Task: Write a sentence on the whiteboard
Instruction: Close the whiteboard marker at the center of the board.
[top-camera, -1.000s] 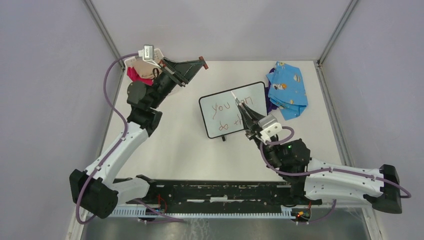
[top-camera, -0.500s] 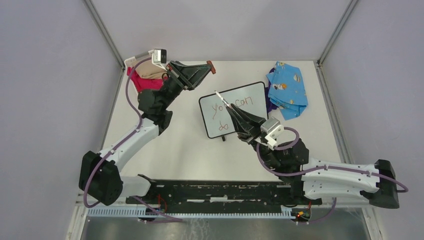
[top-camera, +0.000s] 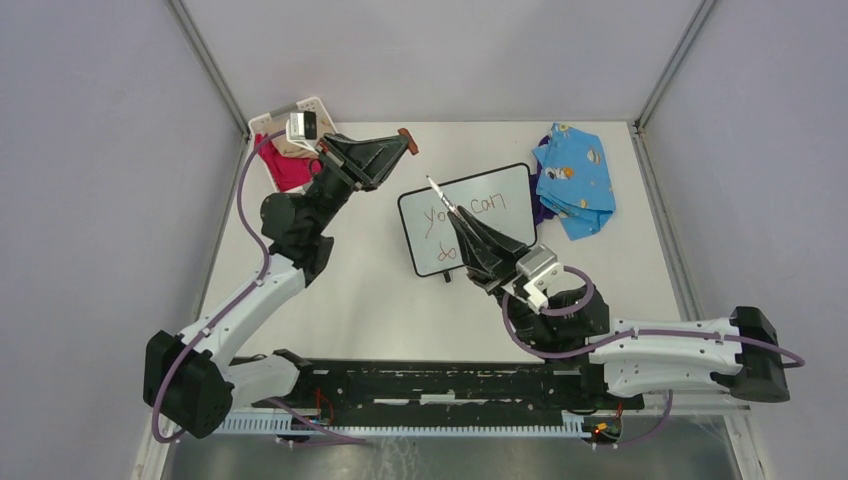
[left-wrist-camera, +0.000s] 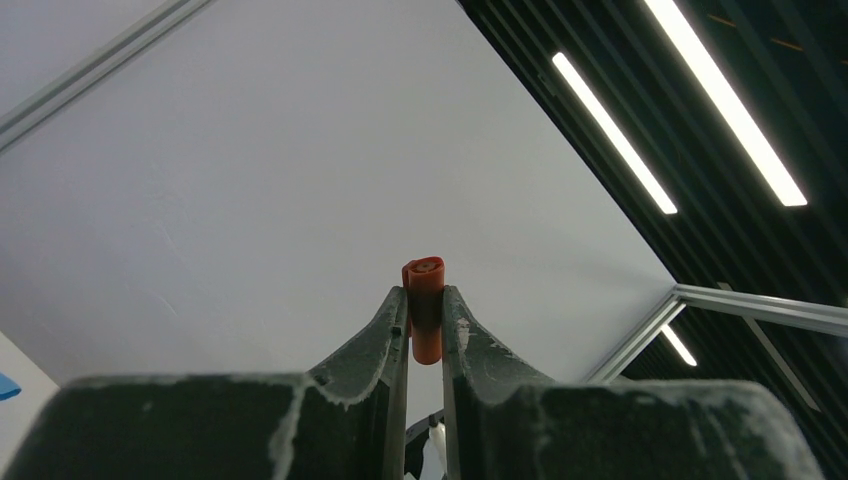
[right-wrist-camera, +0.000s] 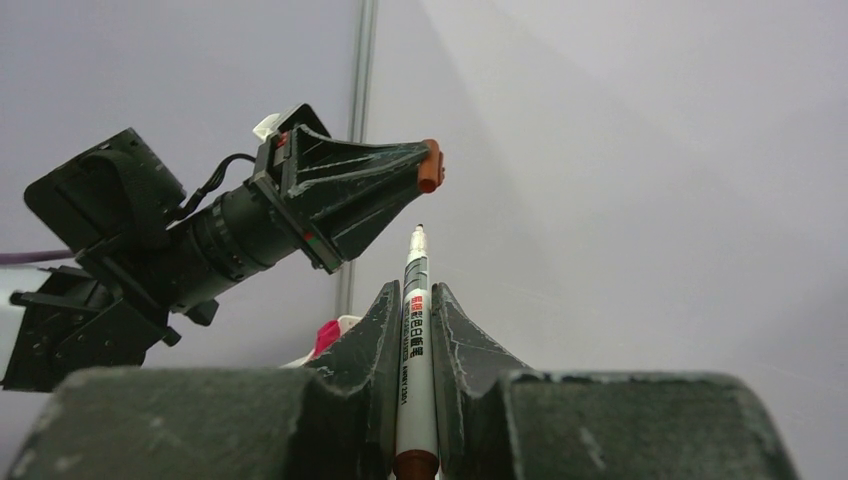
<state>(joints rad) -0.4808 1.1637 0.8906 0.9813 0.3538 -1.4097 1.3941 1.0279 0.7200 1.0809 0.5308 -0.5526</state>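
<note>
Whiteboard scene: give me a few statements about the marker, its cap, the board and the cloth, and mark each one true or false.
1. The right gripper is shut on the marker. True.
2. The left gripper is empty. False: it is shut on the orange-red cap.
3. The whiteboard bears red handwriting. True.
4. The marker's tip is pressed on the whiteboard. False: in the right wrist view the tip points up into the air, off the board.
5. The blue cloth lies left of the whiteboard in the top view. False: it lies to its right.
</note>
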